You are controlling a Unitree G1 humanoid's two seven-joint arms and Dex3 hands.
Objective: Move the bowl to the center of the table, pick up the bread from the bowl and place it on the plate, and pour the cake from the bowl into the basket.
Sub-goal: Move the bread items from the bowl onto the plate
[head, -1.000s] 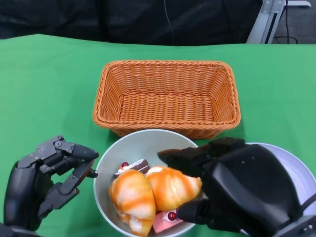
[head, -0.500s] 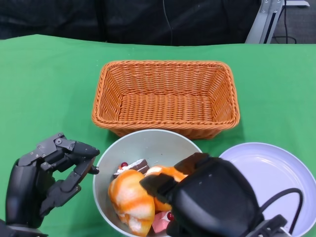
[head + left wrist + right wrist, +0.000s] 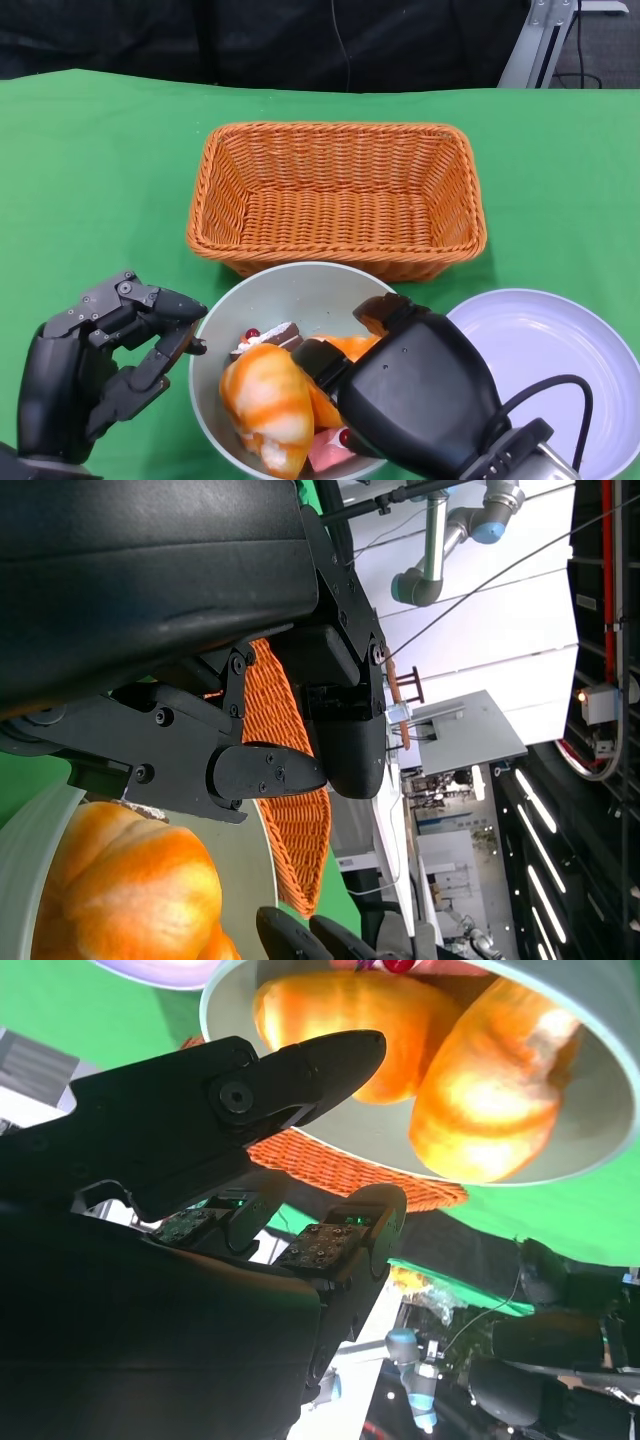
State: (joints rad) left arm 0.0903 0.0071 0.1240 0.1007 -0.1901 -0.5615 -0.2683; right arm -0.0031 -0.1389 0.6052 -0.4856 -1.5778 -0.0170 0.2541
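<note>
The grey bowl [image 3: 290, 272] stands near the table's front, just before the basket. It holds two orange-glazed breads and cake pieces. The left bread [image 3: 268, 400] shows fully. My right hand [image 3: 420, 395] hangs over the right bread [image 3: 345, 347] and hides most of it. In the right wrist view the fingers [image 3: 300, 1070] are spread, with their tips just short of the breads [image 3: 400, 1020]; I see no grip. A chocolate cake slice [image 3: 270, 337] and a pink piece [image 3: 325, 450] lie beside the breads. My left hand [image 3: 100, 360] sits beside the bowl's left rim, fingers bent, tips nearly together, holding nothing.
The empty wicker basket [image 3: 335, 195] stands right behind the bowl. An empty white plate [image 3: 545, 350] lies to the bowl's right, partly under my right forearm. Green cloth covers the table; a dark backdrop rises past its far edge.
My right hand has moved down into the bowl over the right bread. The left hand has stayed beside the rim.
</note>
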